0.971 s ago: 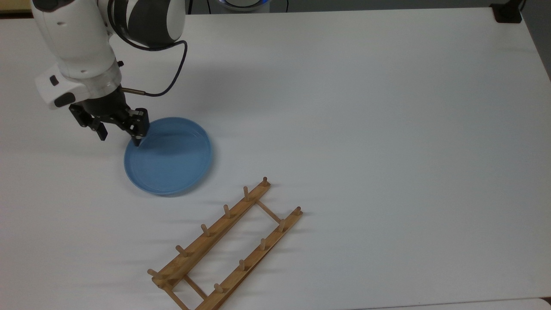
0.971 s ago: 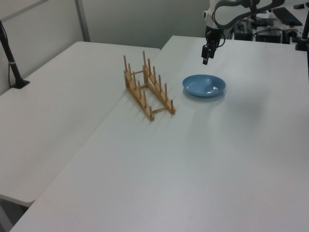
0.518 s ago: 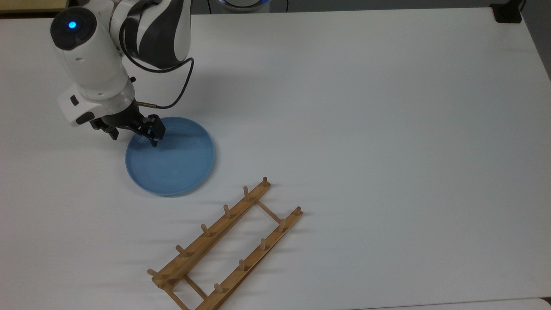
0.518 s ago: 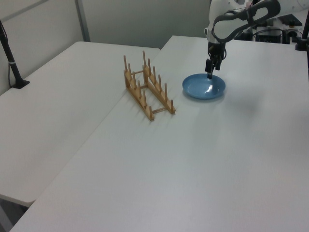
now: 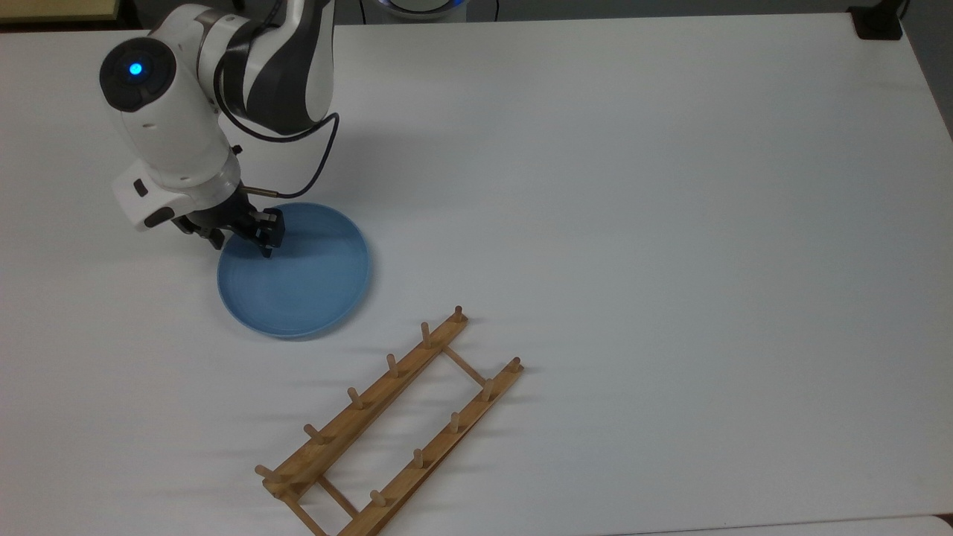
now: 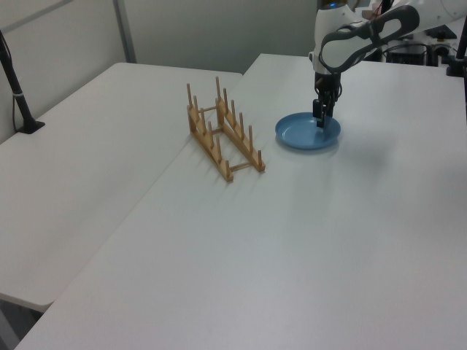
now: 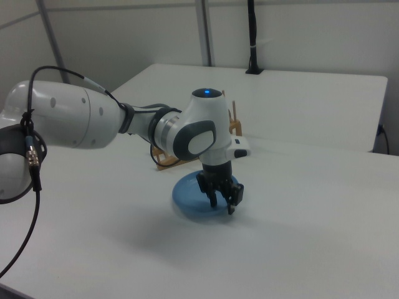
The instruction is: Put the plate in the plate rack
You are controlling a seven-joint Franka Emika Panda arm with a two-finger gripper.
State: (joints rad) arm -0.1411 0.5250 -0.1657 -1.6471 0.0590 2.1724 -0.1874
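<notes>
The white table carries everything. Over its far corner on the top view's left, the white and grey arm bends down, a blue light glowing on its wrist joint, and a black cable loops from it toward the tool.

The plate rack lies on the table well apart from the arm, toward the bottom of the top view. Its two wooden rails run diagonally, joined by thin crossbars, with short pegs standing up along each. In the left view the plate rack sits on the left view's left of the plate.

The plate, light blue and round, lies flat on the table, near the rack but clear of it. In the right view the plate lies under the arm's wrist.

The tool points down at the plate's rim on the top view's left. Its fingers stand apart, one over the plate's inside and the other outside the rim, so the jaws straddle the edge without closing on it.
</notes>
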